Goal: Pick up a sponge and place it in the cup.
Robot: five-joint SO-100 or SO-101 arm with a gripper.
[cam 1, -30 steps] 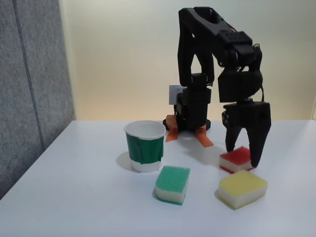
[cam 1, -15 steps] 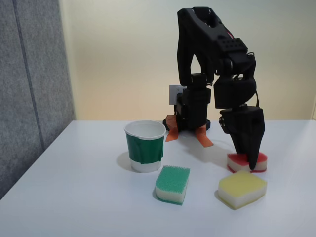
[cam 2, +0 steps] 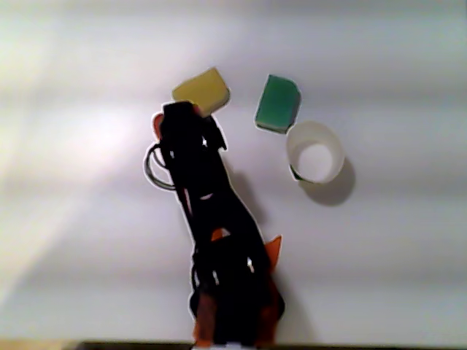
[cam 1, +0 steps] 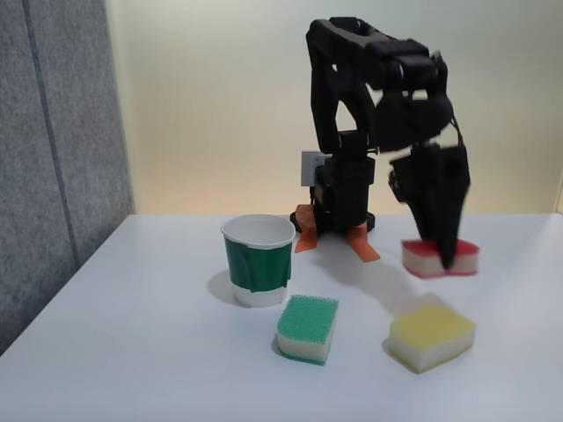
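In the fixed view the gripper (cam 1: pixel 447 257) has its fingers closed around the sponge (cam 1: pixel 427 258), whose red top and white middle hang clear of the white table (cam 1: pixel 132 352), to the right of the arm's base. The cup (cam 1: pixel 258 260) stands upright well to the left, on the table. Nearer the camera lie the green-topped sponge (cam 1: pixel 308 328), just right of the cup, and the yellow-topped sponge (cam 1: pixel 431 336), below the held one. In the other view, from above, the arm covers most of the sponge (cam 2: pixel 157 124) beside the yellow-topped sponge (cam 2: pixel 201 89).
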